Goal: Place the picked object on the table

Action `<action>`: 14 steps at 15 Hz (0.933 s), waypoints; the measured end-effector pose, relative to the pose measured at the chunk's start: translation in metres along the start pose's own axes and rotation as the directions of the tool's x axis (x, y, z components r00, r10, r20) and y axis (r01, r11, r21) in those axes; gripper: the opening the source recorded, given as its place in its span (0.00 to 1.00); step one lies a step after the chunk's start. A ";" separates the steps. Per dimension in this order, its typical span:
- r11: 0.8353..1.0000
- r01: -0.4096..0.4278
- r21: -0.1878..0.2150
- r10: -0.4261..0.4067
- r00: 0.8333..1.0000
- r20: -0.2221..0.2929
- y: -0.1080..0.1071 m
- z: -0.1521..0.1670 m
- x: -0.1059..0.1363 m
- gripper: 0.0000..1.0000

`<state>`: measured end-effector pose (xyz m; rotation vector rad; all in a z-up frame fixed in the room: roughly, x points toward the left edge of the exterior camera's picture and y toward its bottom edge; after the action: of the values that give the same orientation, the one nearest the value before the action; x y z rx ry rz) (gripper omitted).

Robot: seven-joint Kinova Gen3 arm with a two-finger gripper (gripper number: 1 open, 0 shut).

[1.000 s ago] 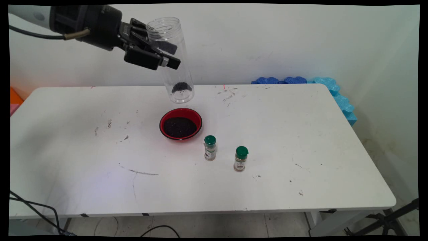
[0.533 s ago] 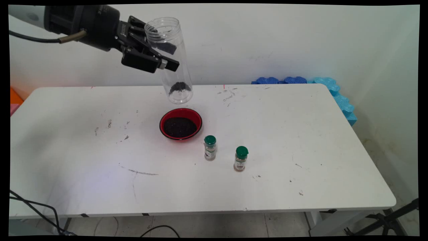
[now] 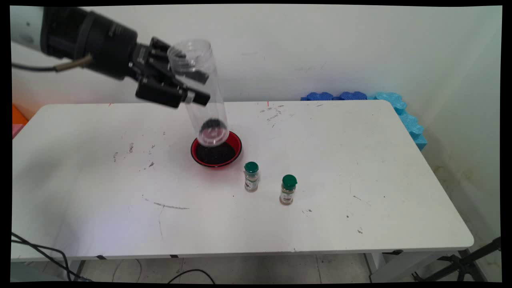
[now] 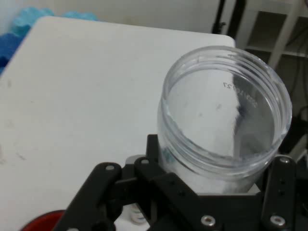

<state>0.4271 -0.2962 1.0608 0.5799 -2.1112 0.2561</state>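
White table (image 3: 360, 168); jaws (image 3: 191, 86) pinch clear, open-mouthed jar (image 3: 202, 96) holding dark grains.

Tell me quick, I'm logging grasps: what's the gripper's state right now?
Gripper: shut on the clear jar, held above the red bowl.

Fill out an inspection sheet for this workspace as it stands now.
Surface: white table, scuffed with dark marks.
Things in hand: clear jar, open mouth up, a little dark grain at its bottom, held tilted above the red bowl of dark grain.
Clutter: two green-capped spice bottles, upright, apart, right of the bowl.
Gripper: black gripper shut on the jar's upper part.
Cables: black cable at the lower left; another on the arm.
Surroundings: white wall; blue foam pieces behind the table's far right corner.
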 end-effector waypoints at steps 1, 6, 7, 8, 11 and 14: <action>1.000 0.010 -0.014 -0.010 1.000 0.001 0.003 0.002 -0.008 0.00; 0.998 0.030 -0.051 -0.029 1.000 0.009 0.014 0.022 -0.055 0.00; 0.998 0.029 -0.054 -0.029 1.000 0.011 0.016 0.028 -0.065 0.00; 0.998 0.029 -0.057 -0.028 1.000 0.013 0.017 0.036 -0.075 0.00; 0.997 0.022 -0.070 -0.021 1.000 0.019 0.022 0.060 -0.102 0.00; 0.997 0.013 -0.077 -0.012 1.000 0.023 0.023 0.087 -0.125 0.00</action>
<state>0.4130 -0.2715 0.9100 0.5525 -2.1289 0.1605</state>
